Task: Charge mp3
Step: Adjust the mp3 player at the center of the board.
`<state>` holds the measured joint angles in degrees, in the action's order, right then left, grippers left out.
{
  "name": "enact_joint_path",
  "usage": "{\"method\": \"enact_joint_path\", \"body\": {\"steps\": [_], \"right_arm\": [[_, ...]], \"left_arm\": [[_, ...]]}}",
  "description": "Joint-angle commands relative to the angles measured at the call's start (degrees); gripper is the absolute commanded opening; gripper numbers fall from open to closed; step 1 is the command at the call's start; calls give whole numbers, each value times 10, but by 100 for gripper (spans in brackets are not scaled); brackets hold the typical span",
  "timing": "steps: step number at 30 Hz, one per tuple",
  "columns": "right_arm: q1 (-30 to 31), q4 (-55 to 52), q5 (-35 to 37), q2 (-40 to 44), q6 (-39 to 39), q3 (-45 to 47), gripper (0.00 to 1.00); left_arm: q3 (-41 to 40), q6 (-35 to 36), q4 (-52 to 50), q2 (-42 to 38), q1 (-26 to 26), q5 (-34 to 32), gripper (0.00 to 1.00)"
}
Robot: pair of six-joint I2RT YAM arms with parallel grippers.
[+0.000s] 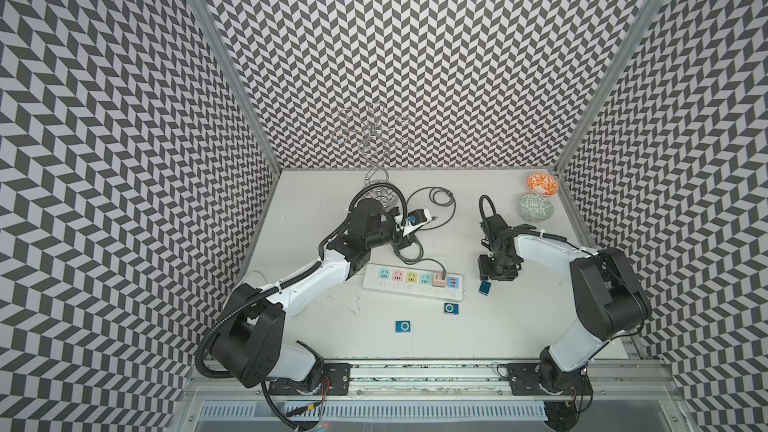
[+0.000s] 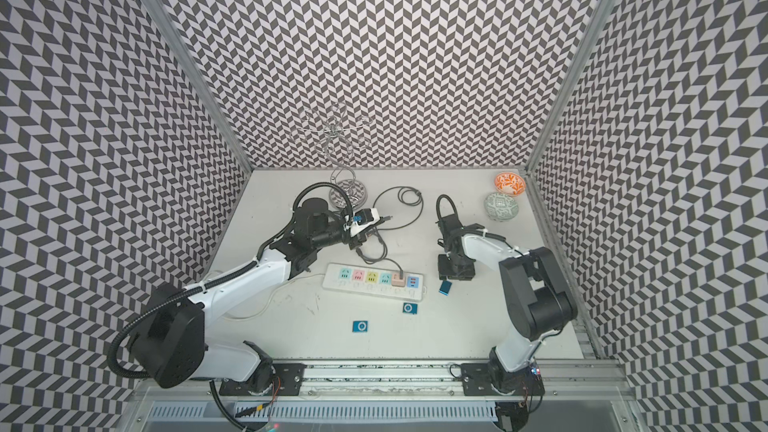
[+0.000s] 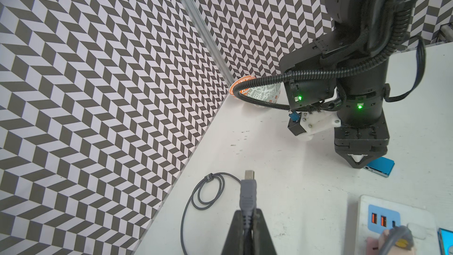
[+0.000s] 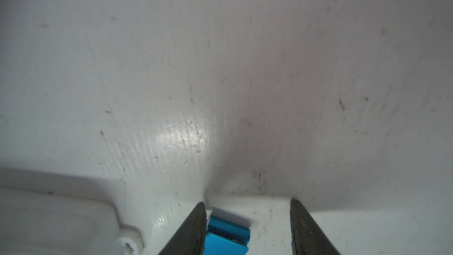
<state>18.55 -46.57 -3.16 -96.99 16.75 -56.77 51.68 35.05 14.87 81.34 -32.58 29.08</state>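
Note:
A small blue mp3 player (image 1: 485,288) rests on the white table just right of the power strip (image 1: 411,282), one edge seemingly lifted. My right gripper (image 4: 247,207) points down over it, open. The player (image 4: 225,236) touches one finger, with a clear gap to the other finger. My left gripper (image 3: 248,213) is shut on the grey cable's small plug (image 3: 248,192), held above the table behind the strip (image 3: 392,219). The cable's other end sits in a pink adapter (image 1: 438,280) on the strip. From the left wrist, the right gripper (image 3: 358,161) stands against the player (image 3: 381,166).
Two more blue players lie in front of the strip (image 1: 450,308) (image 1: 403,326). The cable's slack loops at the back (image 1: 440,197). A wire stand (image 1: 376,135) rises behind my left arm. An orange bowl (image 1: 542,183) and a green bowl (image 1: 536,206) occupy the far right corner.

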Motion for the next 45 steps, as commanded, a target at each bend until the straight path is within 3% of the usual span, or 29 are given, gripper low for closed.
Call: {"method": "enact_joint_path", "body": {"steps": [1,13,32,45], "right_arm": [[-2,-26,-28,-29,-20,-17,54],[-15,-59,-103,-27,17,-2,56],[-19,-70,-90,-55,91,-12,55],[-19,-74,-100,-85,102,-45,42]], "left_arm": [[14,8,-4,-14,1,10,0],[10,13,-2,-20,7,4,0],[8,11,6,-27,17,3,0],[4,10,12,-30,22,1,0]]}}
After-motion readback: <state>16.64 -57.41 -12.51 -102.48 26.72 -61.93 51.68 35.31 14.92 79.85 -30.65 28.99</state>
